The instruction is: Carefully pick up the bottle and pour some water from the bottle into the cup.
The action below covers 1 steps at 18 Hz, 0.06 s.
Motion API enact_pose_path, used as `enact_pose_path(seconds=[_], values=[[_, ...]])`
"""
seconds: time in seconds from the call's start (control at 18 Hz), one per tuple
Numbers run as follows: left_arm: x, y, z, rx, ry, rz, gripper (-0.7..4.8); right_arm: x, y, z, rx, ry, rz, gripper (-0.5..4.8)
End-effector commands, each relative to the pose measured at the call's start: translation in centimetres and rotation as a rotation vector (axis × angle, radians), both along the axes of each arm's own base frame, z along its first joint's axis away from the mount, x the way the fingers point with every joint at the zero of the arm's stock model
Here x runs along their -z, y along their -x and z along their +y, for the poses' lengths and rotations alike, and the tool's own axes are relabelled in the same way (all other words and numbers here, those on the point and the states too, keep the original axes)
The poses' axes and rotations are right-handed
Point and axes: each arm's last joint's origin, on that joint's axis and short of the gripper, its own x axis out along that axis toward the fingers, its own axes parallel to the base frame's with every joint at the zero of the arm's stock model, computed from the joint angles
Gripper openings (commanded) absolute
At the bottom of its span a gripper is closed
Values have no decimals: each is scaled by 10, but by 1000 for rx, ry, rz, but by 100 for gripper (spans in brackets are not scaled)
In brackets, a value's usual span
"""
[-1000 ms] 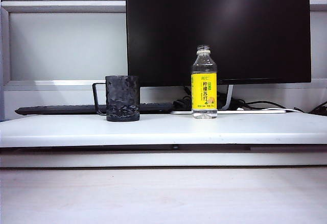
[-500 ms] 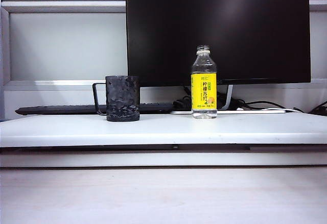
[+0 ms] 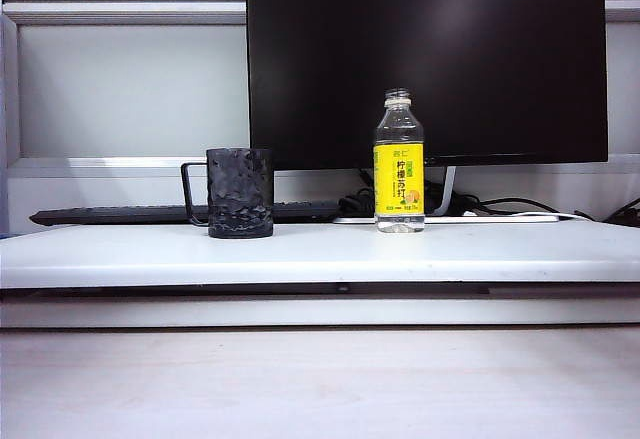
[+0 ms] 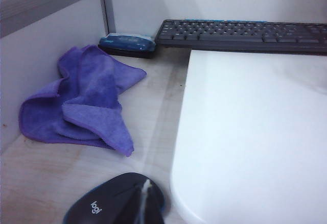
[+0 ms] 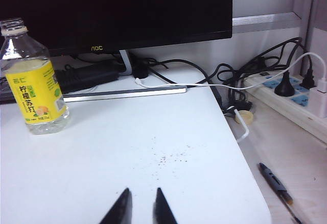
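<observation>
The bottle [image 3: 399, 174], clear with a yellow label and no cap, stands upright on the white raised board [image 3: 320, 254], to the right of the cup [image 3: 240, 193]. The cup is a black dimpled mug with its wire handle pointing left. Clear water [image 3: 400, 223] shows below the label. Neither gripper appears in the exterior view. In the right wrist view the bottle [image 5: 34, 89] stands well ahead of my right gripper [image 5: 142, 193], whose fingertips are a little apart over the board with nothing between them. My left gripper [image 4: 146, 185] is shut and empty, just above a black mouse [image 4: 110, 201].
A dark monitor [image 3: 430, 59] stands right behind the bottle, and a keyboard [image 3: 100, 215] lies behind the cup. A purple cloth [image 4: 84, 101] lies on the desk left of the board. Cables [image 5: 225, 73], a power strip [image 5: 296, 94] and a pen [image 5: 276, 183] lie off the board's right edge.
</observation>
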Motion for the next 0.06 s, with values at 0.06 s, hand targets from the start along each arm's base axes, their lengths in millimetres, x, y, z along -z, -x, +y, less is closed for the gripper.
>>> enact_pose_path(seconds=[0.06], values=[[-1, 0, 0, 4, -2, -12, -4, 0, 0, 0, -5, -5, -9, 63]])
